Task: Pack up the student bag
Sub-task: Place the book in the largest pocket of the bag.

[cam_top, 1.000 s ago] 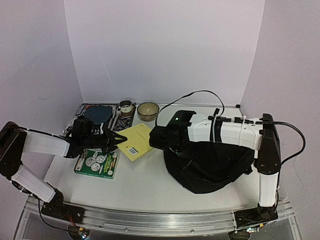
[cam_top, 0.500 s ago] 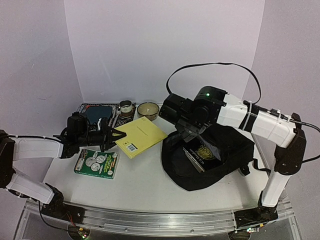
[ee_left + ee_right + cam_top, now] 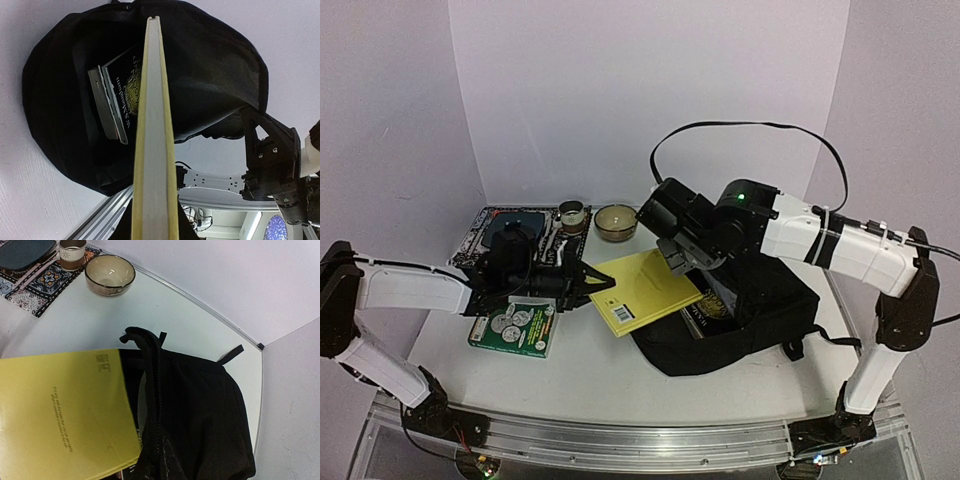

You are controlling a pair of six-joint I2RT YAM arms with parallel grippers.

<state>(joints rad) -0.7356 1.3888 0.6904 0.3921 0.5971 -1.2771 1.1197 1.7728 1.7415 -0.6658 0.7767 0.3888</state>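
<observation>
The student bag (image 3: pixel 750 325) lies at the right of the table, black and soft, with its mouth open to the left. My right gripper (image 3: pixel 678 255) is shut on the bag's zip rim (image 3: pixel 152 405) and holds it lifted; its fingers do not show in the right wrist view. A dark book (image 3: pixel 122 95) lies inside the bag (image 3: pixel 55 100). My left gripper (image 3: pixel 590 283) is shut on the near edge of a yellow book (image 3: pixel 645 290), held level with its far end at the bag's mouth. This book (image 3: pixel 155 125) shows edge-on in the left wrist view, and as a yellow cover (image 3: pixel 60 410) under the rim.
A green book (image 3: pixel 513 328) lies flat under my left arm. At the back left is a patterned mat (image 3: pixel 480 225) carrying a dark blue item (image 3: pixel 515 228), with a small cup (image 3: pixel 573 215) and a tan bowl (image 3: pixel 616 221) beside it. White walls enclose the table.
My right arm swung up and lifted the bag's rim, opening the mouth and exposing the dark book. My left arm carried the yellow book rightward to the bag's mouth.
</observation>
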